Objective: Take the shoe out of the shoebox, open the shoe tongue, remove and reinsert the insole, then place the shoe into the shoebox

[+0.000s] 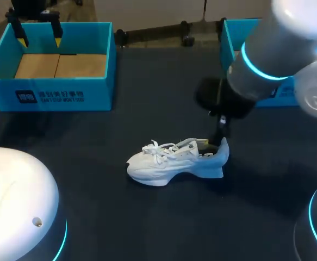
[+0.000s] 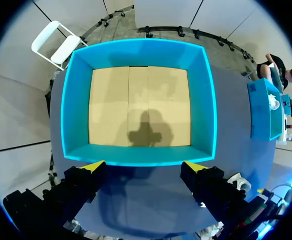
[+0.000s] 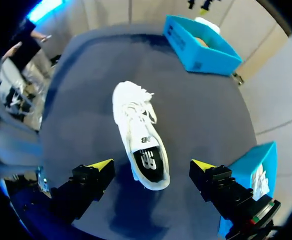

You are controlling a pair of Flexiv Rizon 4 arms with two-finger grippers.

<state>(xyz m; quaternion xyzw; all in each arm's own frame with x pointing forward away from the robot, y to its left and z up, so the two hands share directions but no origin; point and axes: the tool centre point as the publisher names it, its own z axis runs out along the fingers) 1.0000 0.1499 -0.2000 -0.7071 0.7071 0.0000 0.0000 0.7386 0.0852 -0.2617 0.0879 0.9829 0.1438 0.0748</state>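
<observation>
Two spread claws: left claw (image 2: 143,167) above the shoebox (image 2: 140,50) with its cardboard floor (image 2: 110,105), right claw (image 3: 153,164) above the shoe (image 3: 135,125).

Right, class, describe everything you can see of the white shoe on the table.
The shoe is a white sneaker with white laces, a thick pale sole and a dark insole showing through its opening. It stands upright on its sole on the dark table, toe toward the robot's left. The open right gripper straddles its heel, apparently without touching.
</observation>
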